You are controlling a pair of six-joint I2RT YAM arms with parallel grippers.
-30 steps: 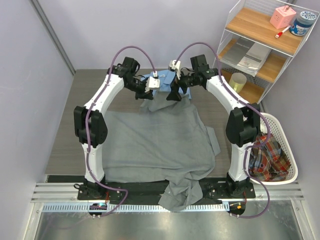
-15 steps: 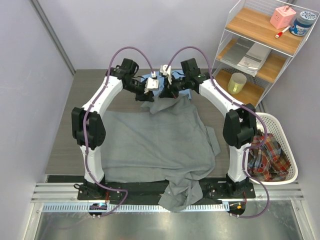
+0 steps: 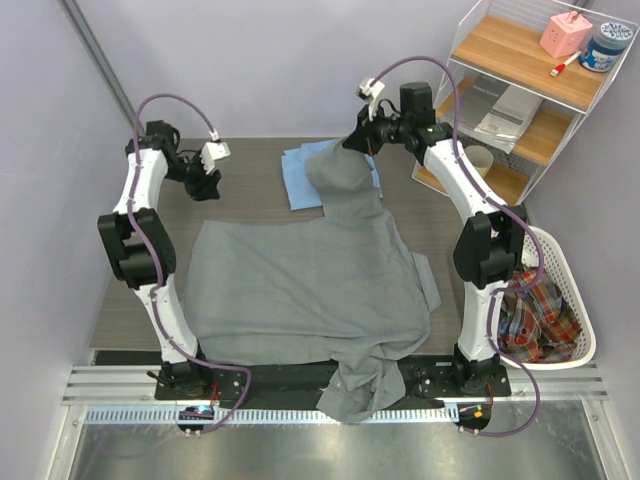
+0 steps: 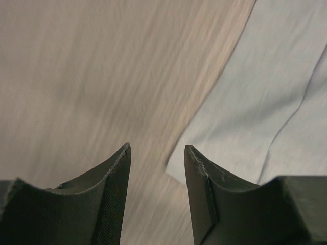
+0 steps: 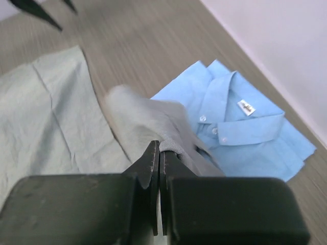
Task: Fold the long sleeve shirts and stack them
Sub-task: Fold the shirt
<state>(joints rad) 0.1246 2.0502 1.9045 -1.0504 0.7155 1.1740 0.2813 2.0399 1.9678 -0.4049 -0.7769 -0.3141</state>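
1. Shirts on the worktop (image 3: 240,170): two, namely one grey shirt (image 3: 310,280) and one light blue shirt (image 3: 300,180).
2. The grey shirt lies spread over the middle of the worktop. One part hangs over the near edge between the two arm bases. Its far part is drawn up into a peak.
3. The light blue shirt is folded, collar and buttons up, at the far side of the worktop. The grey cloth covers its right part.
4. Right pincer (image 3: 352,143): jaws pressed together on a fold at the top of that grey peak, above the blue shirt's far right part.
5. Left pincer (image 3: 205,185): jaws parted at a middling gap with nothing between them. It hangs over bare worktop at far left, near the grey shirt's edge but apart from it.
6. Off the worktop, to the right: one white basket (image 3: 560,260) holding plaid cloth (image 3: 540,320), and one wire shelf unit (image 3: 520,60).
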